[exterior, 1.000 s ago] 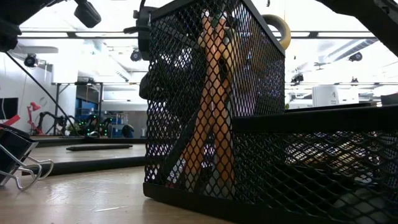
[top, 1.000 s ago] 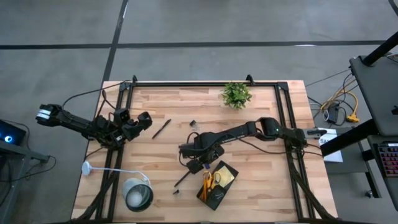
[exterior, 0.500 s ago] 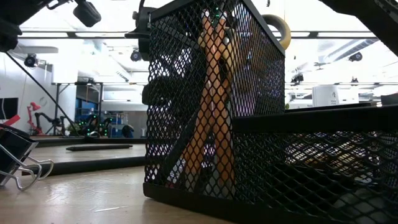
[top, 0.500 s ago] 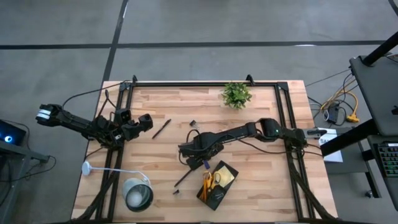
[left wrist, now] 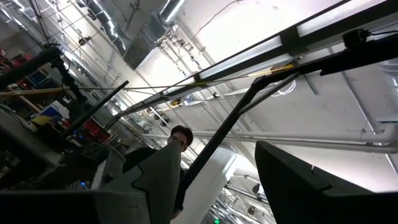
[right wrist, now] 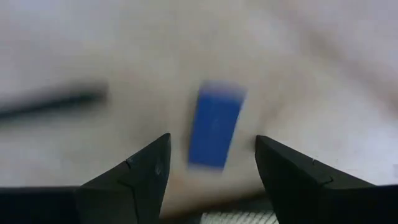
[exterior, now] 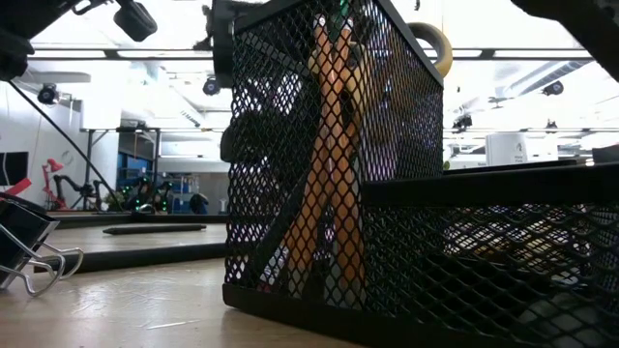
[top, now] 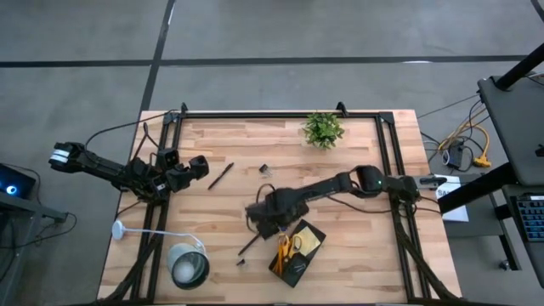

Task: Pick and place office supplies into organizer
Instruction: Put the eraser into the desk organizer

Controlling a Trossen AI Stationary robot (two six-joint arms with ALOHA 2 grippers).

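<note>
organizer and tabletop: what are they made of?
Organizer: looks like black metal wire mesh, matte; the diamond lattice is see-through, pencils showing inside. Tabletop: light wood, seemingly butcher-block; parallel plank strips and grain show from above. Finish unclear.

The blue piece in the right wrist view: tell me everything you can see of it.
The blue piece is a small flat rectangle, plain solid blue, with no markings visible and its material unclear. It lies on the light wooden table, its long side slightly tilted. It sits in the gap ahead of the right gripper, whose jaws stand open on either side without touching it. A dark pen lies apart from it.
</note>
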